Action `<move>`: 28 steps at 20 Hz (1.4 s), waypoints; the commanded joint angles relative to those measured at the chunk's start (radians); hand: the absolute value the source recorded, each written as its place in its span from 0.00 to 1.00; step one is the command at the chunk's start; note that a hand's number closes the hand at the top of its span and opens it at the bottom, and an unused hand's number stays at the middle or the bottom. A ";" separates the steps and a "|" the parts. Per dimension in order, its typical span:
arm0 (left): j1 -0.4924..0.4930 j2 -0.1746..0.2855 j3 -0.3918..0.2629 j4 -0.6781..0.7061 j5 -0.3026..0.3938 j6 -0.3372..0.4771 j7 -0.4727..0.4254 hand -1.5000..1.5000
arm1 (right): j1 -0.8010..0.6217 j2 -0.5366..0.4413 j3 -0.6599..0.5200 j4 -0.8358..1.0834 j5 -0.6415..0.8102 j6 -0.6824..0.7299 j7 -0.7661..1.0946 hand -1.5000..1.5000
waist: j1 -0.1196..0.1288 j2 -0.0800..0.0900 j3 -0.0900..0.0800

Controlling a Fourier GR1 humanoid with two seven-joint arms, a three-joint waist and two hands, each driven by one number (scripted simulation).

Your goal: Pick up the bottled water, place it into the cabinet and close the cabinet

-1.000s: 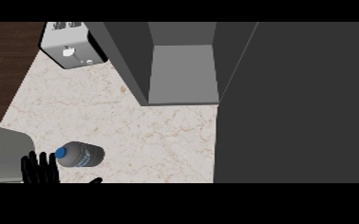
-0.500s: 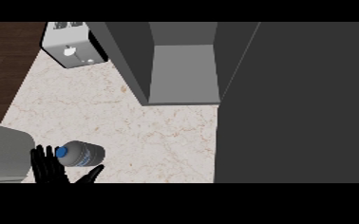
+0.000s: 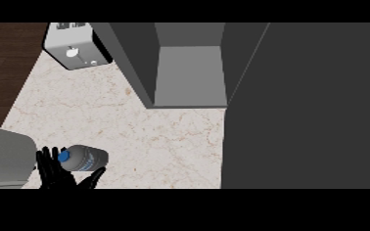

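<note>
Bottled water (image 3: 85, 158) on desk (image 3: 145, 127) at lower left, long axis about 9-to-3, cap at 9 o'clock. Left robot hand (image 3: 62, 178) at its 6 o'clock, fingers and thumb spread either side, not closed. Open cabinet (image 3: 189, 73) toward 1 o'clock.

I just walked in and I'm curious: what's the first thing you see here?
The big dark cabinet standing open at the top middle grabs the eye first. Then, in the bottom left corner, the black left hand sits right beside the bottled water with its blue cap, on the pale counter.
</note>
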 commanded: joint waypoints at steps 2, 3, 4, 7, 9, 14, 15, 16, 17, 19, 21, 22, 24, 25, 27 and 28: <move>-0.052 -0.011 0.001 0.081 0.022 -0.107 -0.039 0.00 | 0.054 -0.021 -0.041 -0.194 -0.132 0.000 0.084 0.00 | 0.001 0.001 0.000; -0.070 -0.004 0.020 0.101 0.030 -0.117 -0.061 0.00 | 0.045 0.009 -0.023 -0.147 -0.058 0.005 0.040 0.00 | -0.002 -0.001 0.000; -0.102 0.018 0.032 0.118 0.049 -0.136 -0.028 0.00 | 0.054 -0.007 -0.048 -0.152 -0.072 0.015 0.038 0.00 | -0.004 -0.001 0.000; -0.163 0.013 0.051 0.202 0.050 -0.172 -0.086 0.00 | -0.006 -0.015 -0.057 -0.127 -0.114 0.000 0.061 0.00 | 0.003 0.003 0.000; -0.143 -0.010 0.035 0.118 0.058 -0.131 -0.050 1.00 | 0.100 -0.026 -0.107 -0.161 -0.141 0.054 0.020 0.00 | -0.003 -0.002 0.001; -0.118 -0.030 0.030 0.137 0.047 -0.171 -0.117 1.00 | 0.033 0.015 -0.055 -0.119 -0.066 0.038 0.015 0.00 | 0.003 -0.002 0.001; -0.167 0.008 0.053 0.152 0.072 -0.175 -0.068 1.00 | 0.039 -0.024 -0.105 -0.137 -0.124 0.049 0.035 0.00 | 0.003 -0.001 0.001; -0.132 -0.026 0.029 0.152 0.044 -0.191 -0.127 1.00 | 0.080 0.000 -0.067 -0.191 -0.102 0.046 0.031 0.00 | 0.000 -0.001 0.001; -0.126 -0.040 0.005 0.100 0.070 -0.147 -0.078 1.00 | 0.063 -0.024 -0.140 -0.112 -0.136 0.069 -0.008 0.00 | 0.002 -0.003 0.002; -0.185 -0.002 0.050 0.166 0.029 -0.120 -0.154 1.00 | 0.018 -0.028 -0.110 -0.121 -0.118 0.046 0.038 0.00 | 0.002 0.000 0.001; -0.192 0.022 -0.023 0.171 -0.016 -0.188 -0.081 1.00 | 0.043 -0.012 -0.095 -0.135 -0.119 0.052 0.007 0.00 | -0.008 -0.001 0.001; -0.233 0.003 -0.060 0.168 -0.058 -0.157 -0.090 1.00 | 0.037 0.008 -0.058 -0.111 -0.054 0.049 -0.006 0.00 | -0.014 -0.002 0.001; -0.257 0.030 -0.123 0.181 -0.099 -0.206 -0.018 1.00 | 0.022 0.001 -0.045 -0.106 -0.064 0.040 -0.002 0.00 | -0.015 0.000 0.001; -0.306 0.028 -0.159 0.189 -0.128 -0.203 0.017 1.00 | -0.009 -0.014 -0.051 -0.081 -0.065 0.033 0.008 0.00 | -0.015 0.003 0.001; -0.310 0.041 -0.146 0.182 -0.112 -0.226 0.029 1.00 | 0.050 -0.011 -0.073 -0.134 -0.103 0.042 0.008 0.00 | -0.010 -0.001 0.001; -0.316 0.017 -0.163 0.173 -0.126 -0.228 0.003 1.00 | -0.010 -0.032 -0.080 -0.109 -0.104 0.032 0.037 0.00 | 0.002 0.001 0.001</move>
